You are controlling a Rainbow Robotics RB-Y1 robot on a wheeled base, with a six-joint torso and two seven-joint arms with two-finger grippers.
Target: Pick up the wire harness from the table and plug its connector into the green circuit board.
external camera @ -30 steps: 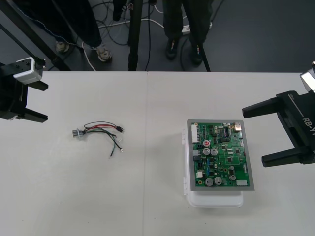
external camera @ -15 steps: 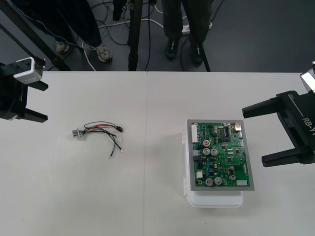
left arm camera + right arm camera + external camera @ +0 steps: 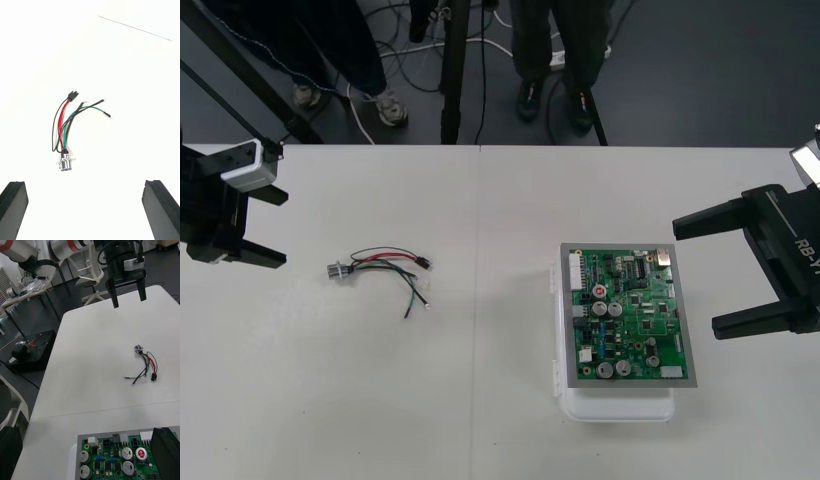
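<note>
**Harness loose on the table, both grippers open at its sides**

The left gripper (image 3: 285, 230) stands at the left edge of the table (image 3: 480, 200), at 9 o'clock from the harness. Its two black fingers (image 3: 15, 210) are spread wide and hold nothing.

The wire harness (image 3: 385, 268) lies flat on the bare table, near that gripper at its 3 o'clock but apart from it. Its round metal socket (image 3: 337, 270) is the end closest to the left gripper. Red, black and green wires fan out from the socket toward 3 o'clock. The small black plug (image 3: 423, 262) rests on the table at the far end of the red and black wires. Two loose wire ends, one green and one black, trail off toward 5 o'clock.

The green circuit board (image 3: 628, 312) sits on its white base (image 3: 620, 405) at about 4 o'clock from the harness, well apart from it. The base shows along the board's 9 o'clock and 6 o'clock edges.

The right gripper (image 3: 697, 279) waits at 3 o'clock of the board. Its fingers are set wide apart and hold nothing, with their tips just beside the board's right edge.
</note>
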